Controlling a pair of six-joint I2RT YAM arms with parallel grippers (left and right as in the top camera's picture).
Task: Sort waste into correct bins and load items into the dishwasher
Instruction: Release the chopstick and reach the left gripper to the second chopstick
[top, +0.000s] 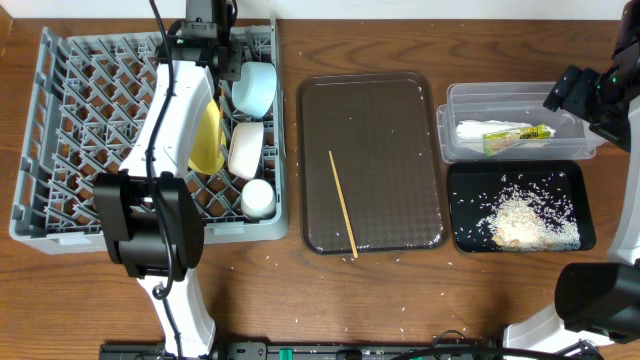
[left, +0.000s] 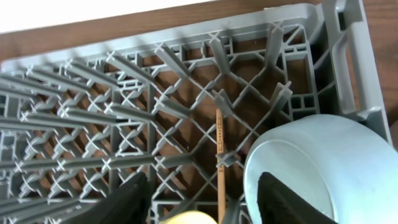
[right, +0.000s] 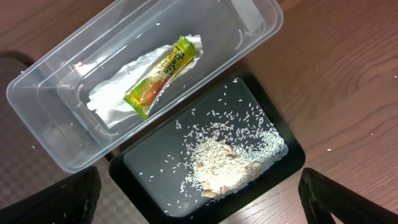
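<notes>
The grey dish rack (top: 80, 120) holds a light blue bowl (top: 255, 88), a yellow plate (top: 207, 140), a white bowl (top: 246, 150) and a white cup (top: 257, 197). My left gripper (top: 213, 50) is open over the rack's far side. In the left wrist view one chopstick (left: 220, 162) rests in the rack lattice (left: 112, 124) between the open fingers (left: 202, 186), beside the blue bowl (left: 323, 155). The other chopstick (top: 343, 203) lies on the brown tray. The clear tub (right: 56, 124) holds the wrapper (right: 160, 76) and white paper (right: 106, 102). Rice (right: 230, 158) fills the black tray (right: 149, 180). My right gripper (right: 199, 180) is open and empty above them.
The dark brown serving tray (top: 390, 150) lies in the middle, between the rack and the clear tub (top: 470, 95) and black tray (top: 470, 185). Loose rice grains dot the tray and the wooden table near its front edge (top: 280, 262). My right gripper also shows in the overhead view (top: 570, 90).
</notes>
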